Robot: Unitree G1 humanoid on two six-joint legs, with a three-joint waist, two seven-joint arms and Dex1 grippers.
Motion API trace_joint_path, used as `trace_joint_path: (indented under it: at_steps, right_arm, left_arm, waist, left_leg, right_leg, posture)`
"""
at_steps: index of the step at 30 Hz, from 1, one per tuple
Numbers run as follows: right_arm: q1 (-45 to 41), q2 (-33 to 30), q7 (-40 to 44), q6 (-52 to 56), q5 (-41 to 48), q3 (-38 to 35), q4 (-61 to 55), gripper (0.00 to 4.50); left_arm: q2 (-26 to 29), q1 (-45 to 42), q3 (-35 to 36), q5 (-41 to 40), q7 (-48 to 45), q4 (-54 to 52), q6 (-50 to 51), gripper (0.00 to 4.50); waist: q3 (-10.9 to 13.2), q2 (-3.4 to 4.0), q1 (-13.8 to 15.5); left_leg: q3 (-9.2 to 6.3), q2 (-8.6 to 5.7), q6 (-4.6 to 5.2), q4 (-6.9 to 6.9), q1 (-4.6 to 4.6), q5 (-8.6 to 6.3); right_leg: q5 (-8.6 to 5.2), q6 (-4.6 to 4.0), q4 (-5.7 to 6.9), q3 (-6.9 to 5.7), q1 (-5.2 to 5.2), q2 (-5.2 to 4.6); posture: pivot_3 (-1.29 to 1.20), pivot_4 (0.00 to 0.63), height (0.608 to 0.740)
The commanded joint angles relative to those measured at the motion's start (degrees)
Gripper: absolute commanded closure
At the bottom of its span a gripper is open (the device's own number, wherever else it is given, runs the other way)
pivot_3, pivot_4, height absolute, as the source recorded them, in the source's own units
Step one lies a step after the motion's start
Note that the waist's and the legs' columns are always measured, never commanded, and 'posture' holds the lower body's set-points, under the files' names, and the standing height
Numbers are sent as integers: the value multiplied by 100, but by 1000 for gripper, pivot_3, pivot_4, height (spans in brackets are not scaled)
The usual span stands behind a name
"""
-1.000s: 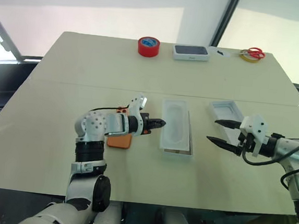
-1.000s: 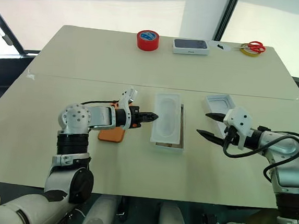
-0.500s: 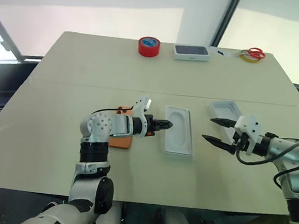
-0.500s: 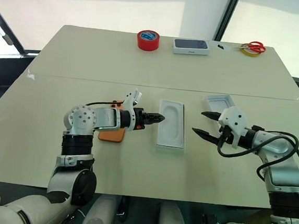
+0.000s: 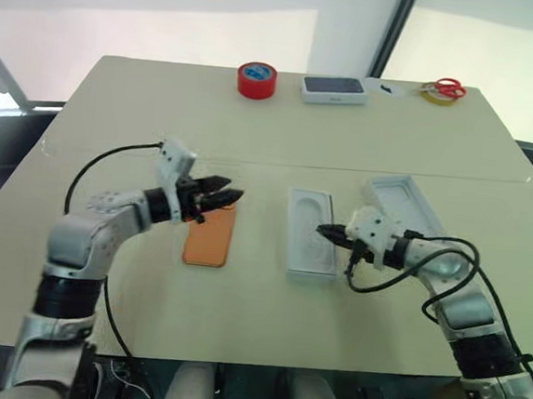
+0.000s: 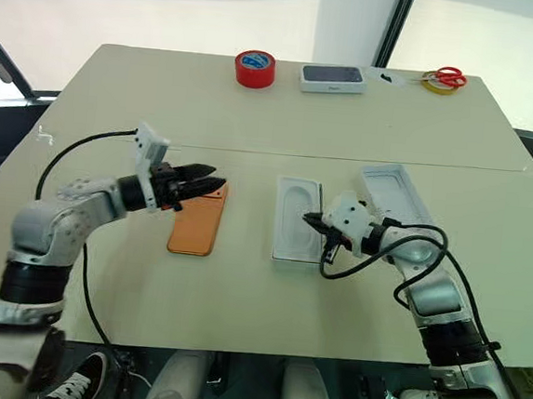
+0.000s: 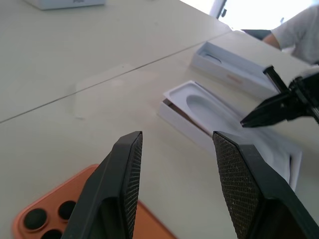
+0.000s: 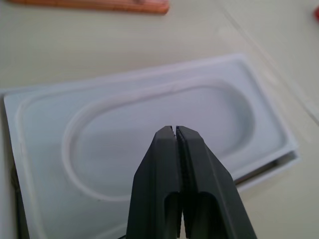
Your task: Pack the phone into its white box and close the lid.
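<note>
The table carries all the task items; red tape, a dark-topped white case and scissors lie along its far edge.

The lid lies open side up at the right, well apart from the phone. The white box sits at the centre, and a white insert with an oval recess rests on top of it, covering its cavity. The phone lies flat to the left of the box, back up, lenses toward the far end.

Changes over the last second:
- The left gripper has withdrawn from the left edge of the insert, moving left and up. It now hovers over the far end of the phone, fingers apart, holding nothing.
- The right gripper has swung in from the right and now sits at the right edge of the insert, fingers pressed together on nothing. In the right wrist view the closed tips hang just above the oval recess.
- The insert has shifted and now lies squarer on the box.

Consequence for the task: the phone is not yet packed. The insert is not fully seated in the box, so it probably has to be pressed into place first. The closed right gripper looks positioned to push the insert down, not to pinch it.
</note>
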Motion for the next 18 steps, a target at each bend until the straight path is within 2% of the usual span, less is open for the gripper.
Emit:
trace_joint_path:
  at_steps: [1, 5, 10, 18]
  right_arm:
    - [-117, -222, 471, -24, 151, 35, -342, 4488]
    - [63, -721, 1199, -291, 23, 335, -566, 4488]
    - [21, -911, 1579, -135, 150, 396, -687, 4488]
    - [-613, -149, 663, -577, -82, 129, 58, 4488]
  left_arm:
    - [131, 191, 54, 96, -437, -25, -730, 2150]
    - [-28, 220, 122, 59, -298, -64, -859, 2150]
    - [-60, 299, 108, 49, -206, -163, -897, 2150]
    - [-124, 331, 149, -5, -83, -240, -916, 2150]
  waist:
    - [1, 1, -7]
    - [1, 0, -5]
    - [0, 0, -28]
    - [1, 0, -36]
  left_leg:
    - [0, -3, 2, -1, -4, -1]
    - [0, -20, 12, 3, -12, -6]
    - [1, -18, 16, 4, -4, -6]
    - [2, -16, 17, 17, -3, -5]
  right_leg:
    - [0, 0, -4, 0, -1, -4]
    - [0, 0, -7, -4, -1, -28]
    - [0, 2, -5, -6, 4, -28]
    - [0, 4, 7, -15, 5, -26]
  posture:
    - [0, 150, 740]
    - [0, 150, 740]
    - [0, 150, 740]
    - [0, 150, 740]
